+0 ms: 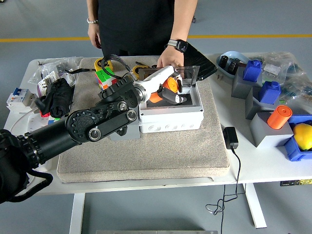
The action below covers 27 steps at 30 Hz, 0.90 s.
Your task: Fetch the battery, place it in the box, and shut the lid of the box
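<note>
One arm is all I have in view, my left, coming in from the seven o'clock corner and reaching across the beige mat [161,156] that covers the middle of the white worktop [253,165]. Its black forearm lies low over the mat, and the white wrist section leads up to the left hand [168,90], which sits over the open grey box [170,114] just past the mat's centre. The fingers are curled around the orange battery [169,84], holding it inside the box's opening, above the floor of the box; I cannot tell whether it touches anything below. The box's clear lid [168,74] stands raised at the far rim, toward twelve o'clock. A person's hand [170,59], with a watch on the wrist, rests on that lid from the far side. Out at three o'clock a second orange cylinder [279,117] stands on a grey block [265,134], well apart from the box. At ten o'clock a colourful cube [104,78] lies on the mat.
</note>
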Each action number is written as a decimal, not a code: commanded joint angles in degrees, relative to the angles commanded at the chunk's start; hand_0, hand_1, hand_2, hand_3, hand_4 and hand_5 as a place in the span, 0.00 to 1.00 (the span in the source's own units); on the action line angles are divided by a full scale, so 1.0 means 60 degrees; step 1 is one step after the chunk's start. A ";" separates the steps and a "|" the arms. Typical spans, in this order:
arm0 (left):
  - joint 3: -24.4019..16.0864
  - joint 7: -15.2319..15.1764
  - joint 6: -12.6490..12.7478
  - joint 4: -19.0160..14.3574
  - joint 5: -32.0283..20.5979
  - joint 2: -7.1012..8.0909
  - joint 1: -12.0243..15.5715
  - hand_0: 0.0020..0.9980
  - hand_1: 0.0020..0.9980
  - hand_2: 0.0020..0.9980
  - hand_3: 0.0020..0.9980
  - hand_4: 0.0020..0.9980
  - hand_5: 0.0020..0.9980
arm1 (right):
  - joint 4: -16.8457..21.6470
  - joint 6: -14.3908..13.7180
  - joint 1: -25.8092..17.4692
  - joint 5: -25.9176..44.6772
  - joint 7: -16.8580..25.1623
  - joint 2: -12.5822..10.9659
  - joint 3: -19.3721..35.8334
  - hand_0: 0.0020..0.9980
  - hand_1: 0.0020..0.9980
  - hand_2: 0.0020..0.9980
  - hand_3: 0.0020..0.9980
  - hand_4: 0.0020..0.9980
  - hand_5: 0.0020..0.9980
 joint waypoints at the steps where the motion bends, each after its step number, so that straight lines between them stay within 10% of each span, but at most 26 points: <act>1: 0.0017 -0.0020 -0.0002 0.0025 -0.0016 0.0000 0.0006 0.32 0.35 0.34 0.43 0.93 0.00 | 0.0000 -0.0008 0.0005 -0.0002 0.0002 -0.0003 -0.0001 0.67 0.64 0.64 0.54 0.88 0.44; 22: -0.0295 -0.0305 -0.0116 -0.0231 -0.0197 0.0000 0.0246 0.39 0.50 0.52 0.56 0.92 0.03 | 0.0040 -0.0067 -0.0022 -0.0110 0.0080 -0.0010 0.0094 0.66 0.63 0.63 0.53 0.87 0.44; 23: -0.0342 -0.0310 -0.0121 -0.0282 -0.0196 0.0000 0.0261 0.40 0.55 0.55 0.56 1.00 0.18 | 0.0041 -0.0068 -0.0023 -0.0114 0.0081 -0.0009 0.0105 0.67 0.63 0.63 0.53 0.87 0.44; 27: -0.0839 -0.0308 -0.0172 -0.0793 -0.0102 0.0000 0.0413 0.40 0.55 0.55 0.56 1.00 0.18 | 0.0042 -0.0068 -0.0039 -0.0140 0.0097 0.0002 0.0184 0.67 0.63 0.63 0.53 0.87 0.44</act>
